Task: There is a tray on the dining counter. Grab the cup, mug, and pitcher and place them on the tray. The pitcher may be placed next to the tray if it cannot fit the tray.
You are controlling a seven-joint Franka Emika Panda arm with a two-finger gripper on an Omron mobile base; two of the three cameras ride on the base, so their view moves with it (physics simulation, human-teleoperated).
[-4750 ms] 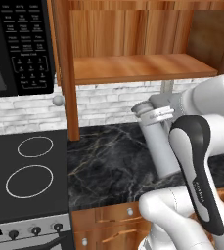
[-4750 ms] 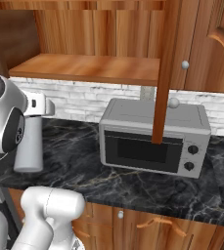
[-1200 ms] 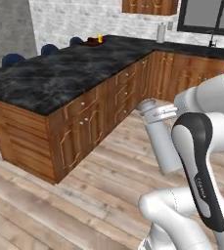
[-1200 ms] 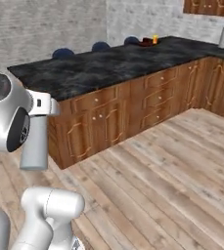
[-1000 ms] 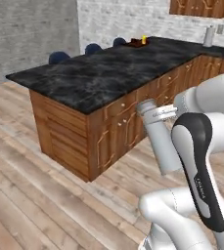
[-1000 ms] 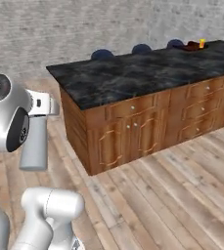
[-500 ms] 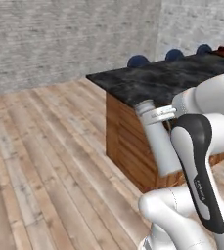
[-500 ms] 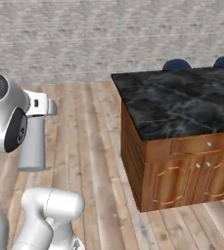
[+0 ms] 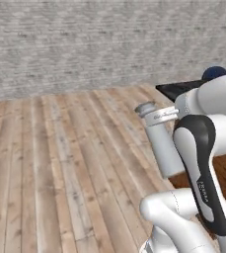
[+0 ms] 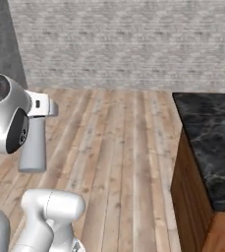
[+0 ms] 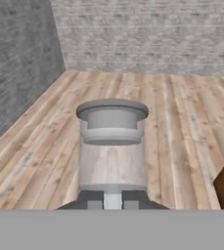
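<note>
The grey-clear pitcher (image 11: 111, 146) with its grey lid hangs upright in the air over the wood floor, and my gripper (image 11: 112, 200) is shut on it at its near side. From the base views the pitcher (image 9: 161, 143) (image 10: 34, 143) sits close in front of my arm. One corner of the black marble dining counter (image 10: 207, 133) (image 9: 176, 89) lies to the right. The tray, cup and mug are out of view.
A plank wood floor (image 10: 114, 147) stretches ahead to a grey brick wall (image 9: 94, 44). A darker grey wall (image 11: 15, 63) stands at the left. A blue rounded stool back (image 9: 214, 73) peeks up behind the counter's brown wood side (image 10: 192, 206).
The whole picture has swung: the base has moved, so the counter has slid to the right edge and open floor and wall have come in. The pitcher stays in my grip.
</note>
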